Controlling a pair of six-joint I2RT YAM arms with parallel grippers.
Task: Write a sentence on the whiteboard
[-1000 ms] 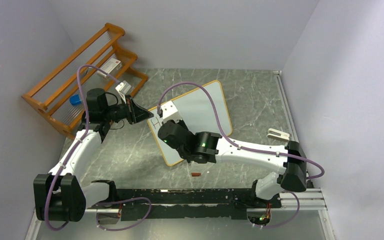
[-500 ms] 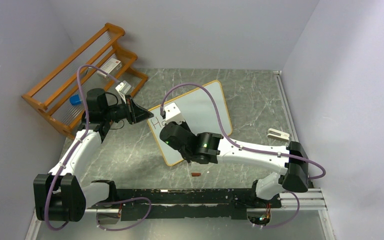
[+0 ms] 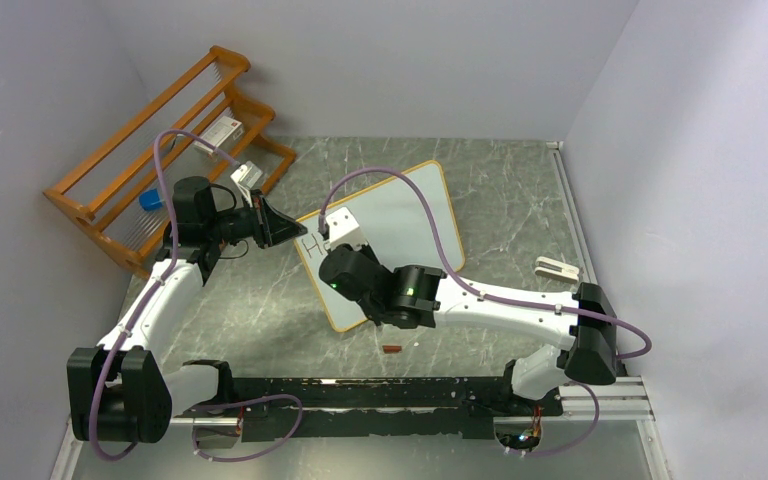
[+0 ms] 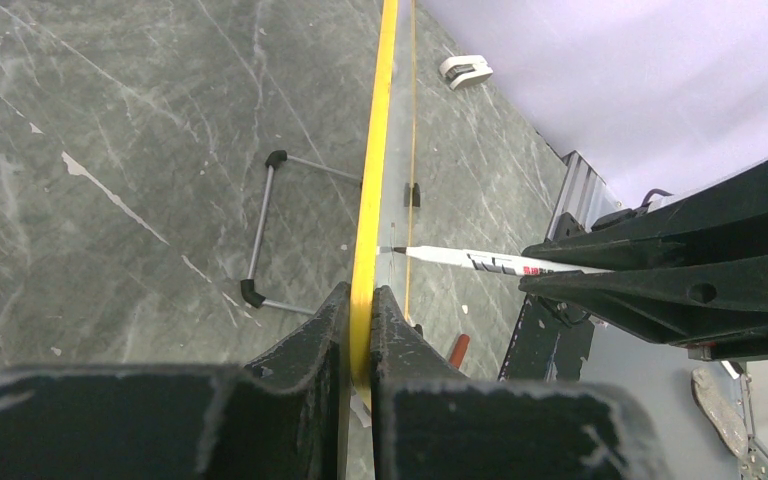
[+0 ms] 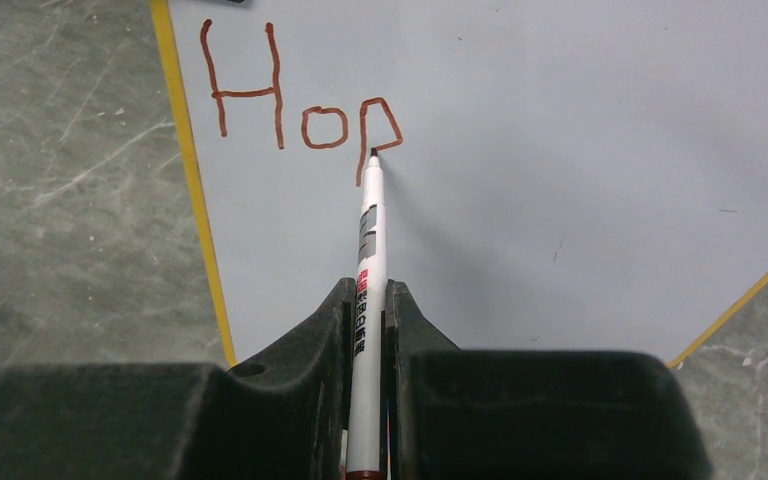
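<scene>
The whiteboard [image 3: 410, 215] stands tilted on the table, its rim yellow in the wrist views. My left gripper [image 3: 288, 226] is shut on its left rim [image 4: 372, 180], the jaws either side of the edge [image 4: 360, 300]. My right gripper [image 5: 368, 300] is shut on a white marker [image 5: 370, 250]. The marker's tip touches the board at the bowl of the "p". Of the sentence, the reddish-brown letters "Hop" [image 5: 300, 110] stand near the board's upper left corner. In the top view the right wrist [image 3: 345, 262] hides most of the writing. The marker [image 4: 480, 262] also shows in the left wrist view.
A wooden rack [image 3: 170, 150] with small items stands at the back left, behind my left arm. A red marker cap [image 3: 391, 348] lies on the table in front of the board. A white object [image 3: 558, 267] lies by the right wall. The board's wire stand [image 4: 270, 230] rests behind it.
My right wrist has shifted a little to the right along the board with the marker. My left arm and the board have not moved.
</scene>
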